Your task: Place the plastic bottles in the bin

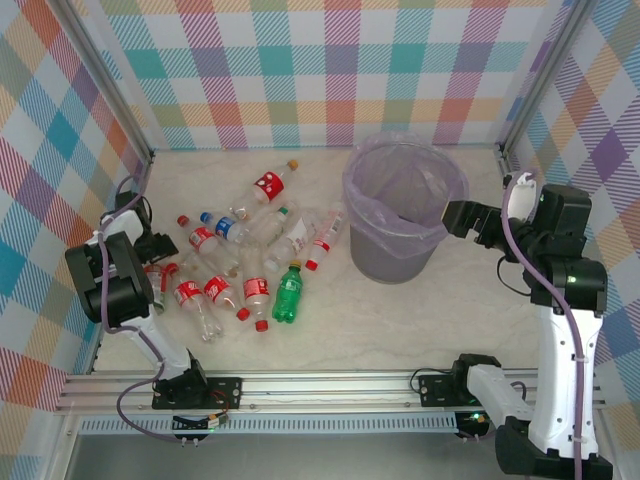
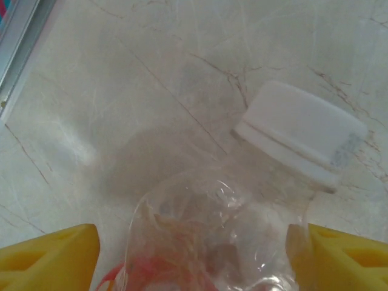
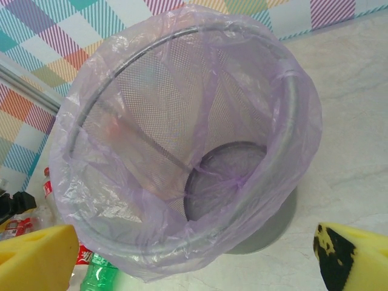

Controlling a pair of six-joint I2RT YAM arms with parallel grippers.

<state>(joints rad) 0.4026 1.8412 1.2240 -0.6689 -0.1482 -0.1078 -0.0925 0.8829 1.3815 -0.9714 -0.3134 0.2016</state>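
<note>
Our left gripper [image 2: 194, 257] stands apart astride the white-capped bottle [image 2: 242, 200], lower centre; its slick, crumpled body could squirt free as we close; our right gripper [image 3: 194, 257] gapes empty above the bin [image 3: 151, 91].

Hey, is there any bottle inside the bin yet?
No, the right wrist view looks straight down into the bin, and its mesh wall and lined bottom are bare.

Pale marbled table [image 1: 450, 330] with scattered plastic bottles [image 1: 217, 291] and bin [image 1: 395, 255]
</note>
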